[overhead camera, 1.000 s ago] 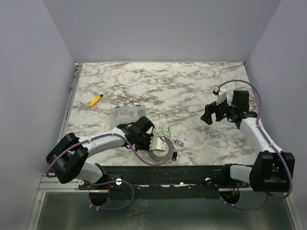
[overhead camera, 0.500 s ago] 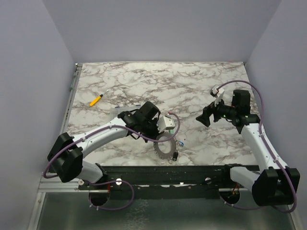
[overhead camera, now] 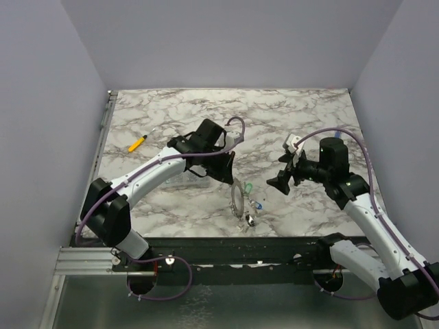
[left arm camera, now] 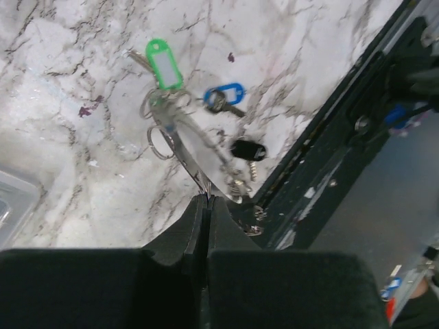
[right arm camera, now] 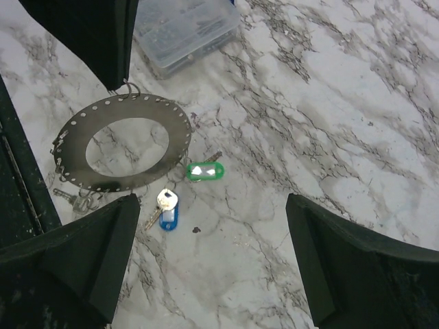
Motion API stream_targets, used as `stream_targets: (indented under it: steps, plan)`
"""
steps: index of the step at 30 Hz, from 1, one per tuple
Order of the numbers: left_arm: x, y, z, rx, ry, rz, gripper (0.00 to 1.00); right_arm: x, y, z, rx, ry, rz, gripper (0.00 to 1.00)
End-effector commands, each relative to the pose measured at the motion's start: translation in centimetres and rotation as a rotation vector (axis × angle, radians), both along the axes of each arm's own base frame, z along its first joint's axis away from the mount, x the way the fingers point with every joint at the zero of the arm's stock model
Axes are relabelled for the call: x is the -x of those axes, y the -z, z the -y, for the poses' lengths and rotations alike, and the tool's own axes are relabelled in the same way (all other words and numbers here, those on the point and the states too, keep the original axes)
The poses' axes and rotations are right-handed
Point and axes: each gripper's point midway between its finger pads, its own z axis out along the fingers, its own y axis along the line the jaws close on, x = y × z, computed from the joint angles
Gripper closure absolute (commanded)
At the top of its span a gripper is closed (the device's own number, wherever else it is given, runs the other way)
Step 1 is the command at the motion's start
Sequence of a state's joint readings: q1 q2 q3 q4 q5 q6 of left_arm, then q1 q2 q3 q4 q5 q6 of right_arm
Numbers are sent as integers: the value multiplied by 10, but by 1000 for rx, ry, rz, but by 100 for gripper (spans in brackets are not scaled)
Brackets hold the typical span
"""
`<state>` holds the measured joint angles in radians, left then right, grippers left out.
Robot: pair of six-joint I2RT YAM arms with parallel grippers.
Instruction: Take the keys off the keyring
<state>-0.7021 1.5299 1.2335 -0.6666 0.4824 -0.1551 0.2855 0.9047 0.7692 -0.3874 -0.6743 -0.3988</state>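
Two keys show clearly: the green key (right arm camera: pixel 204 170) and the blue key (right arm camera: pixel 167 209), lying on the marble near centre, just right of the ring (right arm camera: pixel 123 142). Your left gripper (left arm camera: pixel 206 205) is clamped on the ring's far rim, tipping it up. Your right gripper (overhead camera: pixel 280 182) hangs wide apart, to the right. The ring looks stiff, thin and slick; the keys are light and dangle loose. Take a plastic head, I'd say.

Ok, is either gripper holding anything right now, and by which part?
The left gripper is shut on the keyring, pinching it at its outer rim. The right gripper is open and holds nothing.
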Motion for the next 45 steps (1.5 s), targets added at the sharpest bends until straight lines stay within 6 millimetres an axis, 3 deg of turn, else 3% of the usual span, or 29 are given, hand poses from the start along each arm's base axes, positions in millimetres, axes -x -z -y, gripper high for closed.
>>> stream_targets:
  steps: [1, 10, 21, 26, 31, 38, 45]
  plan:
    - [-10, -39, 28, 133, -102, -125, 100, 0, -6, 2, 47, 48, 23, 1]
    - [-67, -67, 37, 190, -363, -176, 100, 17, -20, -23, 59, -47, -17, 1]
    - [-114, -113, 76, 435, -514, -335, 100, 7, -27, -30, 59, -42, 48, 1]
    - [-117, -122, 87, 493, -507, -391, 100, -28, -24, -20, 88, 100, 137, 3]
    - [-111, -128, 86, 510, -501, -387, 100, -59, -33, -11, 88, 230, 236, 3]
    - [-97, -139, 82, 552, -475, -410, 100, -72, -20, -18, 55, 232, 292, 5]
    - [-88, -149, 79, 586, -452, -404, 100, -70, -10, -30, 2, 192, 267, 45]
